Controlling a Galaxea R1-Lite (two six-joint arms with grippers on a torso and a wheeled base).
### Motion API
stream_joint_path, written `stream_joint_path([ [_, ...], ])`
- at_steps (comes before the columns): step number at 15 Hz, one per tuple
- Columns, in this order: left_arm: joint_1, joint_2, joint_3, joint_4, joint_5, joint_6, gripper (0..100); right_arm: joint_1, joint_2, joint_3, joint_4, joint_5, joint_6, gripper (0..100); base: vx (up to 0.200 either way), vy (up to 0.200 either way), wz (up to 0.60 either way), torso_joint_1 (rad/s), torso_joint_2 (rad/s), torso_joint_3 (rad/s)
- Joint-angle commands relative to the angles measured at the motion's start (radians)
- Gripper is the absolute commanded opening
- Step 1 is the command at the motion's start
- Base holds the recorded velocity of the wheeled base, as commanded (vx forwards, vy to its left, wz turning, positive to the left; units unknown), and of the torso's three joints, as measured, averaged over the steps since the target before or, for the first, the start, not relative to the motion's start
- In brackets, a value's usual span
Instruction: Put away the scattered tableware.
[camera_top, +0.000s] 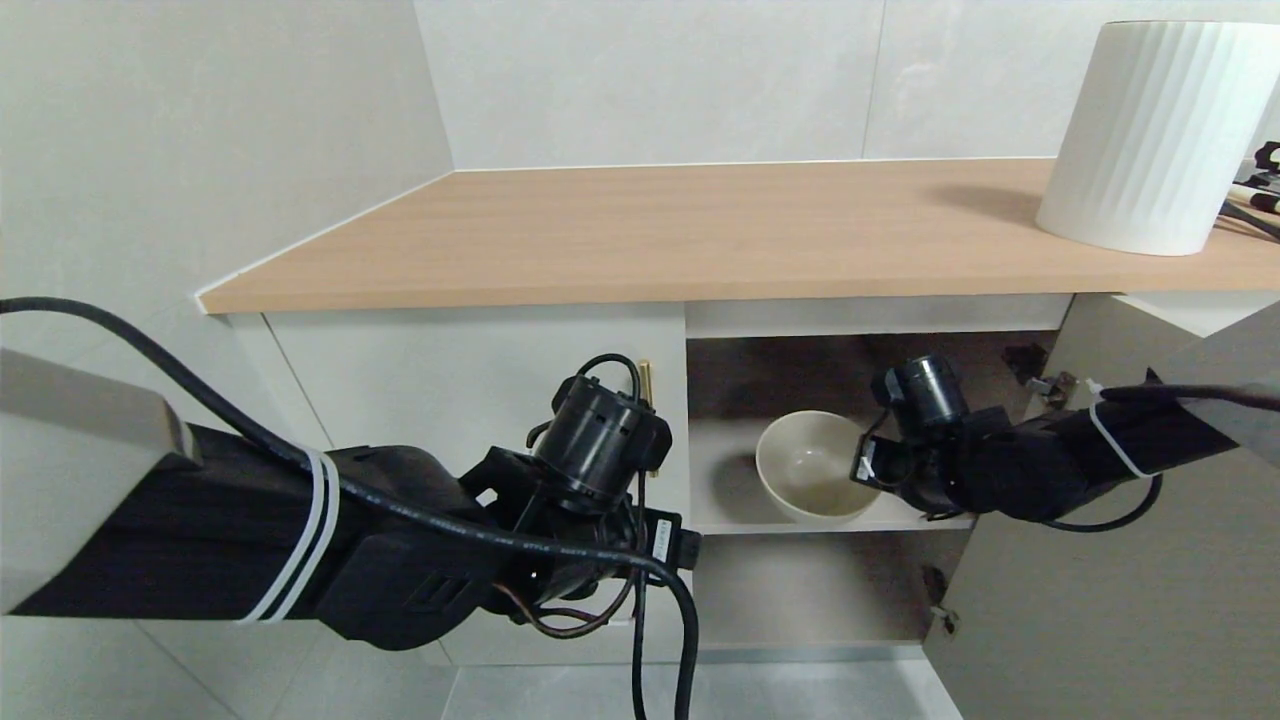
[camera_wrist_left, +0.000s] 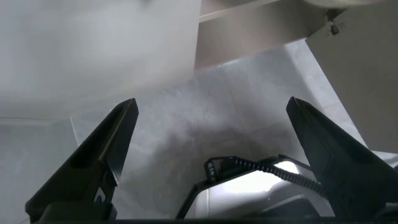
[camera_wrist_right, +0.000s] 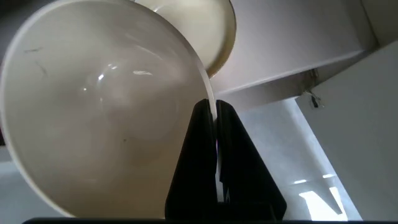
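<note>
Inside the open cupboard, we see the bowl tilted over the shelf. The right gripper has its jaws pinching the rim. We judge stowing nearly done: next, settle it flat, then release. The left gripper hangs low, jaws spread.

On the cupboard shelf under the counter, near its front edge, a bowl with the right gripper clamped on its right rim; at the counter's right end, a tub.
</note>
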Motion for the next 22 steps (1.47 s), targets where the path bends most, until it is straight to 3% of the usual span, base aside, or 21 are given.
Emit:
stream_joint_path([
  [1, 0.0, -0.003, 0.0, -0.001, 0.001, -0.001, 100, -0.017, 0.05, -0.054, -0.002, 0.0, 0.003, 0, 0.0, 0.0, 0.0, 0.0, 0.0, 0.0],
  [9, 0.002, 0.008, 0.0, -0.001, 0.001, -0.001, 100, -0.075, 0.192, -0.195, -0.005, -0.017, 0.005, 0, 0.0, 0.0, 0.0, 0.0, 0.0, 0.0],
  [22, 0.008, 0.011, 0.0, -0.002, 0.001, -0.001, 100, -0.095, 0.26, -0.266, -0.009, -0.029, 0.005, 0, 0.0, 0.0, 0.0, 0.0, 0.0, 0.0],
])
